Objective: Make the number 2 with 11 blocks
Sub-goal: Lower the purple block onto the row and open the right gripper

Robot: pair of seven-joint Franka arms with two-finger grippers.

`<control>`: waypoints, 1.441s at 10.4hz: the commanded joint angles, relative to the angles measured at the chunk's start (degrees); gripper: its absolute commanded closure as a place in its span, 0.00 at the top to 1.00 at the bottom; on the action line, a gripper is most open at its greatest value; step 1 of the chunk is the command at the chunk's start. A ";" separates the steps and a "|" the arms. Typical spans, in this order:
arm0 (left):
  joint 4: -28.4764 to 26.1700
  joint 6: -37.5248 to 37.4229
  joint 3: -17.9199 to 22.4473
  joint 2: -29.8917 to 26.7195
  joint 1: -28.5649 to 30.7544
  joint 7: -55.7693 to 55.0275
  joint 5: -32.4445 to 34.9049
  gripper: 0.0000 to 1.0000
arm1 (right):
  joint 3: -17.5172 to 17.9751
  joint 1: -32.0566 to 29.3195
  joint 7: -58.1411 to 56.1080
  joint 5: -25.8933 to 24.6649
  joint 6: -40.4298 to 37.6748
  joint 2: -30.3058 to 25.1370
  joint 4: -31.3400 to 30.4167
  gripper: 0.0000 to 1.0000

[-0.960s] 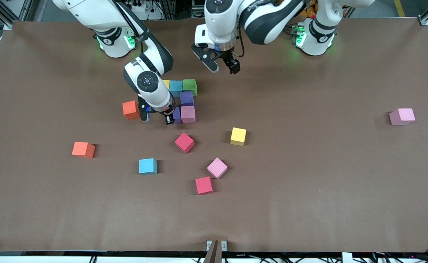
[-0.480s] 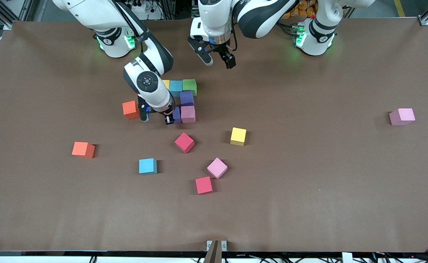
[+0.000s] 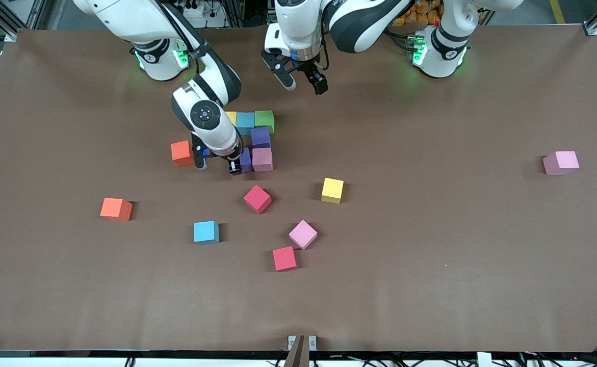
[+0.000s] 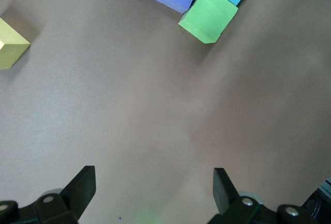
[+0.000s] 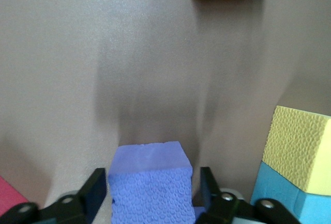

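Note:
A partial figure of blocks lies on the table: yellow (image 3: 232, 117), blue (image 3: 245, 121) and green (image 3: 264, 120) in a row, with purple (image 3: 260, 136) and pink (image 3: 262, 158) nearer the front camera. A violet block (image 3: 248, 159) sits on the table beside the pink one. My right gripper (image 3: 240, 162) is low around it. In the right wrist view the violet block (image 5: 150, 188) stands between the fingers of the open right gripper (image 5: 153, 195) with small gaps. My left gripper (image 3: 303, 84) hangs open and empty over bare table near the green block (image 4: 209, 14).
An orange block (image 3: 181, 153) lies close beside the right gripper, toward the right arm's end. Loose blocks lie nearer the front camera: orange (image 3: 116, 208), blue (image 3: 206, 231), red (image 3: 257, 198), yellow (image 3: 332, 190), pink (image 3: 303, 234), red (image 3: 284, 258). A lone pink block (image 3: 561, 162) sits toward the left arm's end.
The right gripper's fingers have parted from the violet block, which stays beside the pink one. The left gripper has drawn back toward its base.

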 commanded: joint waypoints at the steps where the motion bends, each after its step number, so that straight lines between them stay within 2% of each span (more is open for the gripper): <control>1: -0.06 -0.63 -0.25 -0.16 0.07 0.81 1.46 1.00 | 0.55 -0.57 1.51 0.21 -0.35 -0.36 -0.22 1.00; 7: 0.90 -0.54 -0.25 -0.07 0.07 0.28 1.46 1.00 | 0.47 -0.75 0.47 -0.76 -2.02 -1.94 0.48 1.00; 11: 1.26 -0.54 -0.25 -0.59 0.25 -0.33 1.46 1.00 | -0.76 -4.69 -11.54 -1.38 -4.91 -3.35 3.37 1.00; 14: 3.02 0.25 0.71 0.02 1.12 -0.86 2.24 1.00 | -0.85 -11.45 -26.73 -1.72 -8.77 -3.35 6.54 1.00; 15: 4.15 1.04 0.80 0.98 1.82 -1.12 4.77 1.00 | -0.85 -13.64 -31.66 -3.38 -9.22 -3.53 6.46 1.00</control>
